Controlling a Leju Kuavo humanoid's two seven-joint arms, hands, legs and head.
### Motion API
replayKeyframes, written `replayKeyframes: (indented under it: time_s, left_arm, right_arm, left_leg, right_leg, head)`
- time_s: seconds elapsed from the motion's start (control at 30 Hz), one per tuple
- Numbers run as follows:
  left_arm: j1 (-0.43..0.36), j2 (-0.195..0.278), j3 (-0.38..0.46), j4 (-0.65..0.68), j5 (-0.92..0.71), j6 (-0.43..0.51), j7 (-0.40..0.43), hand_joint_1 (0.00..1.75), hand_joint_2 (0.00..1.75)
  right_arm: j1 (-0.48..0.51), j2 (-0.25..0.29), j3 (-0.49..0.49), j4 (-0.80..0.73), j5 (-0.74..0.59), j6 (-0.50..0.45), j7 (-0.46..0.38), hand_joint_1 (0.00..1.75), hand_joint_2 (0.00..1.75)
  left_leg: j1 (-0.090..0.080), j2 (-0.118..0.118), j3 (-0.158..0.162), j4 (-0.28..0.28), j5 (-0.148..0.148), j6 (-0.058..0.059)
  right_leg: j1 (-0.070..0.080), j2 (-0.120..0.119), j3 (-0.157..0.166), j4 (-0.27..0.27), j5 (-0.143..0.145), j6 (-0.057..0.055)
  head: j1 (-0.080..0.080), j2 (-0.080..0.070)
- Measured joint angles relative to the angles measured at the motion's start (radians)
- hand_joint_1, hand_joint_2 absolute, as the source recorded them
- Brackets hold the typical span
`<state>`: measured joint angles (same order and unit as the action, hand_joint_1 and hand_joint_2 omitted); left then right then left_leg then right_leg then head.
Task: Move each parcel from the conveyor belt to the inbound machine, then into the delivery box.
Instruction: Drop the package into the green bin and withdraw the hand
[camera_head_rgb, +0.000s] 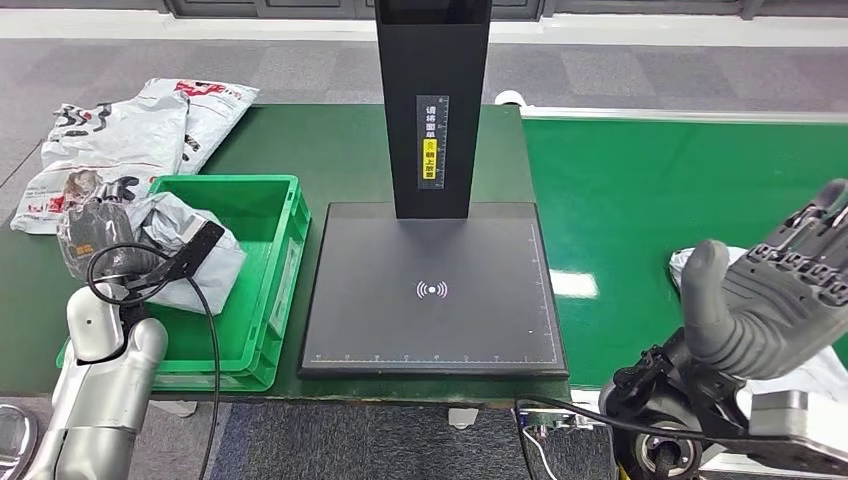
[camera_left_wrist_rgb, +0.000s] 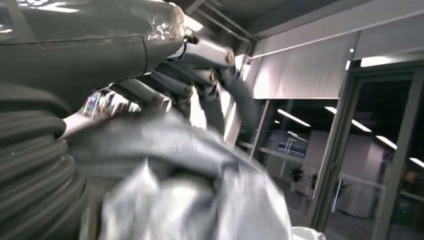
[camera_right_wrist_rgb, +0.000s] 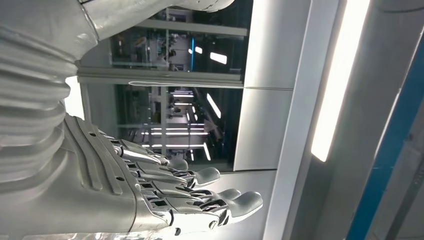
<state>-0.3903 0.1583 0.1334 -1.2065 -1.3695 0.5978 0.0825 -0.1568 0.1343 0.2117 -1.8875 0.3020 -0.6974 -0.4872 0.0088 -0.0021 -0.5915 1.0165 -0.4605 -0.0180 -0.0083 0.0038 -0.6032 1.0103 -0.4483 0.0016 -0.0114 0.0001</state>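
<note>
here, at the far left of the head view, two grey mailers (camera_head_rgb: 130, 140) lie flat on the dark green table (camera_head_rgb: 330, 150), overlapping, with red and black print on them. just in front of them stands the green crate (camera_head_rgb: 262, 290), at the table's near left corner. the left hand (camera_head_rgb: 95, 235) is over the crate's left side, dark and partly hidden by the crumpled grey parcel (camera_head_rgb: 185, 250) it holds; the parcel sits inside the crate's walls, though i cannot tell whether it touches the bottom. in the left wrist view the fingers (camera_left_wrist_rgb: 210, 87) curl down over the blurred grey plastic of the parcel (camera_left_wrist_rgb: 190, 190), closed on it.

right of the crate, just beside it, lies the black scanner pad (camera_head_rgb: 430, 290) with a white signal mark at its middle and a black post (camera_head_rgb: 432, 110) rising from its far edge, bearing a label strip with a yellow patch. nothing rests on the pad.

further right runs the bright green belt (camera_head_rgb: 640, 190). a white parcel (camera_head_rgb: 685, 265) lies on it near the front edge, mostly covered by the right hand (camera_head_rgb: 770, 290), which is raised above it, palm turned inward, thumb up. in the right wrist view its fingers (camera_right_wrist_rgb: 200, 192) are stretched out straight, side by side with small gaps, holding nothing.
</note>
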Motion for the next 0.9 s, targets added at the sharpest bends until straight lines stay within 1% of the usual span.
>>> replayKeyframes:
  time_s: [0.13, 0.23, 0.3, 0.57, 0.9]
  left_arm:
    - [0.013, -0.002, 0.001, -0.01, -0.09, -0.045, 0.018, 0.0, 1.75]
    - [0.02, -0.012, -0.002, -0.031, -0.17, -0.09, 0.043, 0.0, 1.75]
    - [0.02, -0.019, -0.01, -0.044, -0.194, -0.11, 0.061, 0.0, 1.75]
    - [0.017, -0.03, -0.033, -0.06, -0.201, -0.13, 0.075, 0.0, 1.75]
    - [0.003, -0.039, -0.035, -0.06, -0.201, -0.13, 0.075, 0.0, 1.75]
  right_arm:
    - [-0.003, 0.0, 0.0, 0.0, -0.003, 0.004, 0.005, 0.0, 1.75]
    - [-0.009, 0.0, 0.0, 0.0, -0.003, 0.012, 0.006, 0.0, 1.75]
    - [-0.013, 0.0, 0.0, 0.001, -0.003, 0.015, 0.006, 0.0, 1.75]
    - [-0.018, 0.0, 0.0, 0.001, -0.001, 0.015, 0.009, 0.0, 1.75]
    - [-0.018, 0.0, 0.0, 0.001, 0.0, 0.015, 0.01, 0.0, 1.75]
  left_leg:
    - [0.0, 0.0, 0.0, 0.0, 0.0, 0.0]
    - [0.0, 0.0, 0.0, 0.0, 0.0, 0.0]
    - [0.0, 0.0, 0.001, 0.0, 0.0, 0.0]
    - [0.0, 0.0, 0.001, 0.0, 0.0, 0.0]
    - [0.0, 0.0, 0.001, 0.0, 0.0, 0.0]
  right_leg:
    - [0.0, 0.0, 0.0, 0.0, 0.0, 0.0]
    - [0.0, 0.0, 0.0, 0.0, 0.0, 0.0]
    - [0.0, 0.0, 0.0, 0.0, 0.0, 0.0]
    - [0.0, 0.0, 0.0, 0.0, 0.0, 0.0]
    - [0.0, 0.001, 0.0, 0.0, 0.0, 0.0]
  head:
    - [0.0, 0.0]
    - [0.0, 0.0]
    - [0.0, 0.0]
    - [0.0, 0.0]
    - [0.0, 0.0]
